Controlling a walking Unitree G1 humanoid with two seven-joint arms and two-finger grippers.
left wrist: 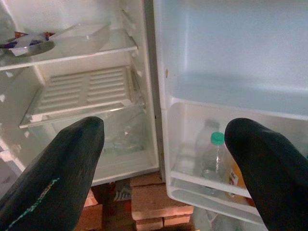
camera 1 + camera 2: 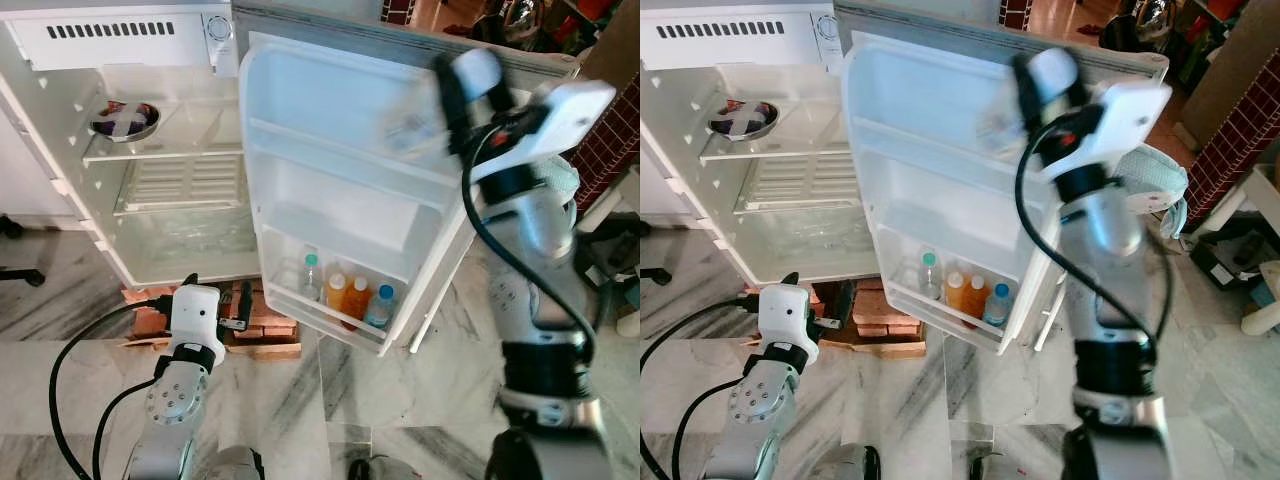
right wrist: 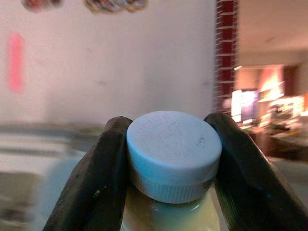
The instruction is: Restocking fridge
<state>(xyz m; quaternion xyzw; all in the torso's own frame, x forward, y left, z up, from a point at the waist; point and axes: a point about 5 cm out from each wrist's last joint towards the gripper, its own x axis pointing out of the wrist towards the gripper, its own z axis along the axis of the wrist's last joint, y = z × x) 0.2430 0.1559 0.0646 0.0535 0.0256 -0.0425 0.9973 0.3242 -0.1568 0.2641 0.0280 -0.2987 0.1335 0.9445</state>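
Two arms out: right gripper (image 3: pixel 168 192) raised high at fridge door (image 2: pixel 330 150), fingers clamped on white-capped bottle (image 3: pixel 173 154); left gripper (image 1: pixel 163 159) low, fingers spread wide, facing open fridge (image 2: pixel 170 200).

Right end effector (image 2: pixel 470 85) motion-blurred; held bottle (image 3: pixel 171 159) cropped below its cap.

Bottom door shelf (image 2: pixel 330 318): four bottles (image 2: pixel 350 296) crowd it. Middle door shelf (image 2: pixel 340 150) bare. Bowl (image 2: pixel 125 120) sits on top fridge shelf (image 2: pixel 160 148).
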